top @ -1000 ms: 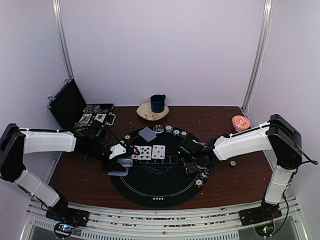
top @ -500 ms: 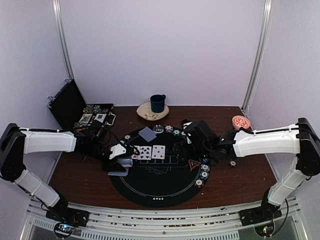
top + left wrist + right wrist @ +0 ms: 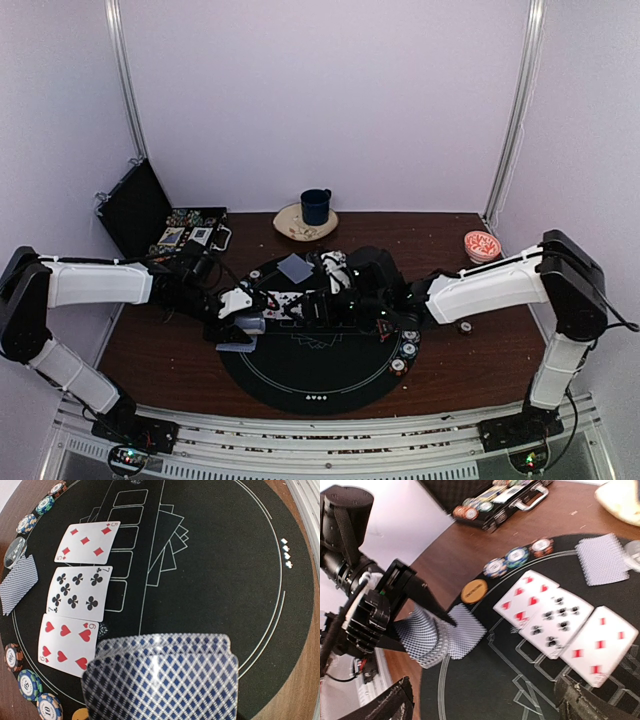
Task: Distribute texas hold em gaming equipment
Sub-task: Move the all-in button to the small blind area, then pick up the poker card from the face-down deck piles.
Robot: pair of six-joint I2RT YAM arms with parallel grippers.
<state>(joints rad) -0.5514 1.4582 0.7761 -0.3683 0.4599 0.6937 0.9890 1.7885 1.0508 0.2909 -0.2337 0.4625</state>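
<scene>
- The deck of grey-blue-backed cards (image 3: 160, 680) is slightly fanned and clamped in the left gripper (image 3: 432, 635), whose jaws are closed on it. It is held over the left edge of the black round mat (image 3: 215, 580).
- Three cards lie face up in a row on the mat, each just beside the next: the five of diamonds (image 3: 87, 542), the seven of clubs (image 3: 75, 592) and the six of hearts (image 3: 65, 642). The six of hearts is nearest the held deck.
- One face-down card (image 3: 17, 582) lies alone toward the mat's far rim, apart from the row.
- An orange disc (image 3: 473, 591) sits on the mat's rim between the deck and the row.
- Three striped chips (image 3: 29, 682) lie side by side on the rim just past the orange disc.
- More chips (image 3: 25, 523) line the far rim, and others (image 3: 405, 350) sit along the right rim.
- A pale disc (image 3: 14, 552) beside the face-down card may be a clear or white button, but it shows too dimly to be sure.
- The right gripper (image 3: 485, 702) hangs over the middle of the mat beside the face-up row, with its fingers spread wide and nothing between them.
- An open case (image 3: 135, 210) with further chips stands at the table's (image 3: 480, 350) far left.
- A dark blue mug (image 3: 316, 206) stands behind the mat, and a red-patterned bowl (image 3: 481, 245) is at the far right.
</scene>
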